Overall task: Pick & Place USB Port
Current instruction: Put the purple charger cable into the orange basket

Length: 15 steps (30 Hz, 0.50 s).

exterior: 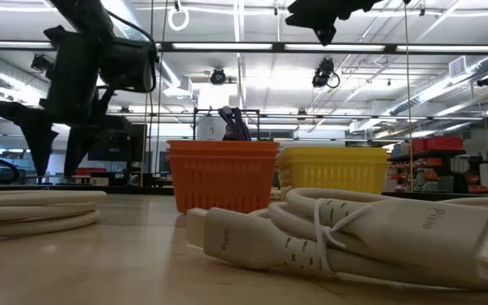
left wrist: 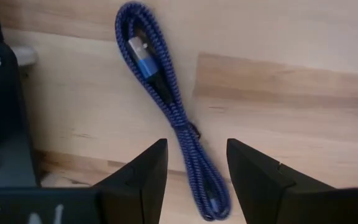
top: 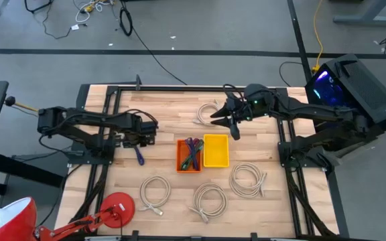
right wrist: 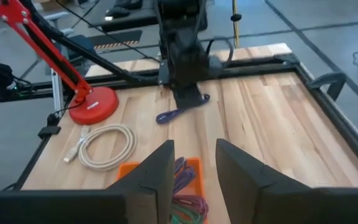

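Nearest the low camera lies a bundled cream-white cable with a moulded plug (exterior: 312, 237), filling the foreground of the butcher-block wooden table (top: 166, 124); another cream coil (exterior: 32, 210) sits flat farther back. From above, three such coils show along the near edge (top: 155, 194), (top: 208, 201), (top: 248, 179), with a red round-based desk lamp (top: 116, 207) at the near left corner.

Mid-table stand two small ribbed plastic bins touching side by side — an orange bin (top: 189, 155) holding tangled coloured cables, and a yellow bin (top: 216, 150) on its right.

Left of the orange bin, the task's thing — a coiled blue braided USB cable (left wrist: 166, 99) — lies flat on the wood, not in either bin. The left gripper (top: 139, 142) hangs directly over it; in the left wrist view its two dark fingers (left wrist: 145, 177) are spread, one on each side of the cable's lower loop, without pinching it. Whether the tips touch the table cannot be told.

Farther back, the right gripper (top: 232, 120) hovers above the table behind the yellow bin, near a fourth cream coil (top: 208, 112). Its fingers (right wrist: 157, 177) stand apart with nothing between them.
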Tool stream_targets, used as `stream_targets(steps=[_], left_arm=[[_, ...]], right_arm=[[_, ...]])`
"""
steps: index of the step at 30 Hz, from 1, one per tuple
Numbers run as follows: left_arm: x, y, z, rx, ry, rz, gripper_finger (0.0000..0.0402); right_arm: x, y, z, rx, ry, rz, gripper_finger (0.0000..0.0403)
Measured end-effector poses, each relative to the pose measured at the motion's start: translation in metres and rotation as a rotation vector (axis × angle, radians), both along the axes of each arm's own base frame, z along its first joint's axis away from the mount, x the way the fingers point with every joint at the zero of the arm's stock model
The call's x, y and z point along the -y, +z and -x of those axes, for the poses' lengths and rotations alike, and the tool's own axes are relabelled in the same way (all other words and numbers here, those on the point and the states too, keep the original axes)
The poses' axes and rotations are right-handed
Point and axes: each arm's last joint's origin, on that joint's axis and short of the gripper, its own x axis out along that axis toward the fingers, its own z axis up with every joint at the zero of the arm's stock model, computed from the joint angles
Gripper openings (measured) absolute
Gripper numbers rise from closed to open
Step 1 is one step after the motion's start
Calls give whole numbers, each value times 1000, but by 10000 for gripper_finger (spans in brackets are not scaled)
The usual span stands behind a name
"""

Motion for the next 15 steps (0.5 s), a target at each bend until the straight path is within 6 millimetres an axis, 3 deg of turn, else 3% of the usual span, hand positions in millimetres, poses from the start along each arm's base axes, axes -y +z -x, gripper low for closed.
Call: stream_targets(steps=[15], left_arm=[[3,-34,-17,-94,-72,70,172]], right_arm=[[-3,21,28,57,-84,52,120]])
